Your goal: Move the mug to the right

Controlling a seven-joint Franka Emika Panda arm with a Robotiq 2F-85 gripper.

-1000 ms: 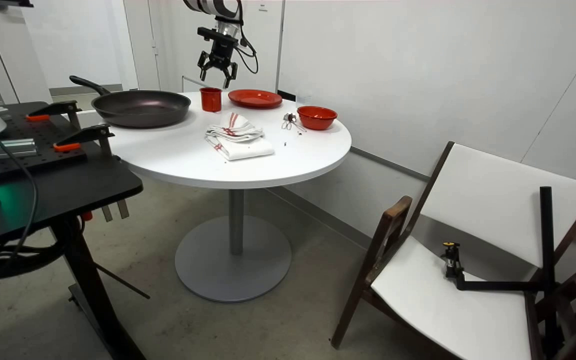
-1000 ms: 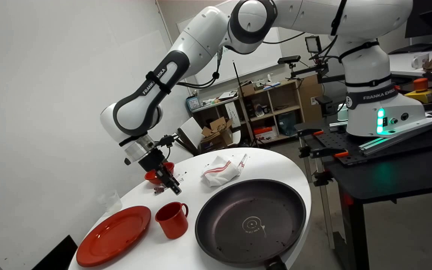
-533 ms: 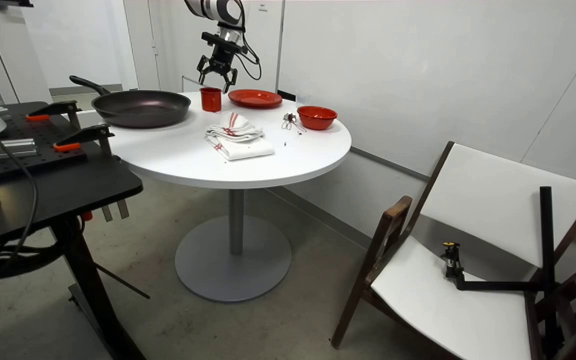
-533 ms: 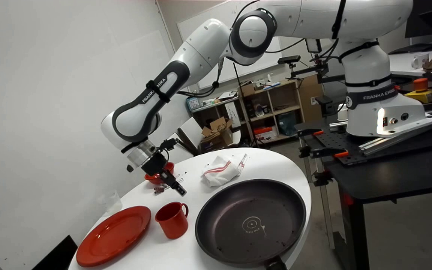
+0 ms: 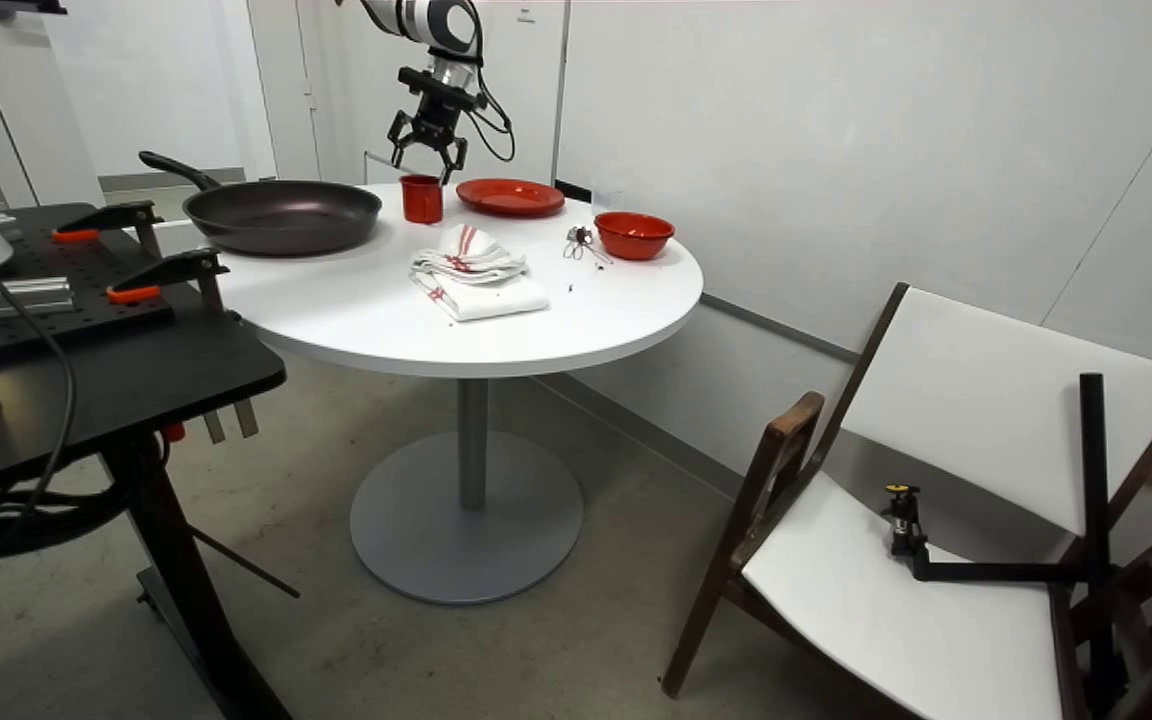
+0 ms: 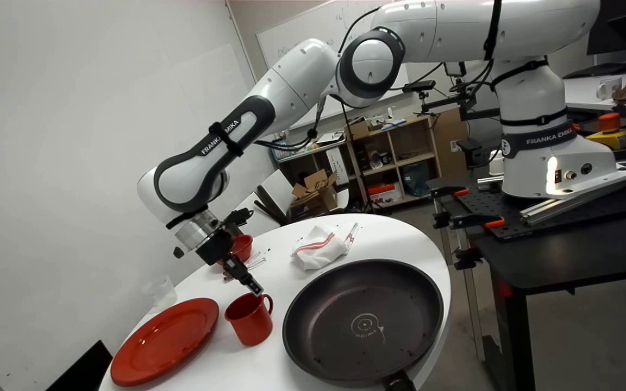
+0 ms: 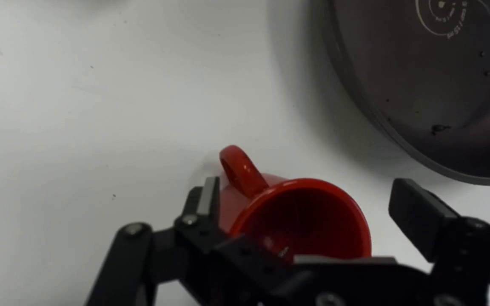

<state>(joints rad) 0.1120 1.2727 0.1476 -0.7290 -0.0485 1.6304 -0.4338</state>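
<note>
In an exterior view the gripper [image 5: 421,168] is seen just above the small red mug [image 5: 423,200], a bit lower than a moment ago; the mug is not moved by this, and is found upright on the white table [image 5: 356,315]; so the reach is likely almost done, but the grab is not yet made and the move to the right is not begun; the mug is set between the big dark pan [image 5: 281,232] and the flat red plate [image 5: 511,197]; a folded cloth [image 5: 481,285] is laid nearer the front edge, and a red bowl [image 5: 634,240] is placed near the far side edge. In an exterior view the same drop is shown, with a fingertip [image 6: 253,285] now brought to the mug's [image 6: 250,326] rim; whether the rim is touched cannot be told; white table is seen between the mug and the cloth, so that way may be easiest, while two sides are hemmed in by plate and pan. In the wrist view the fingers [image 7: 415,208] are spread wide, with the mug's mouth between them and nothing pinched; the handle [image 7: 248,175] is just beside one finger and could be bumped; the pan's edge seems near the other; more room is seen past the handle; which way is meant by right cannot be told.
</note>
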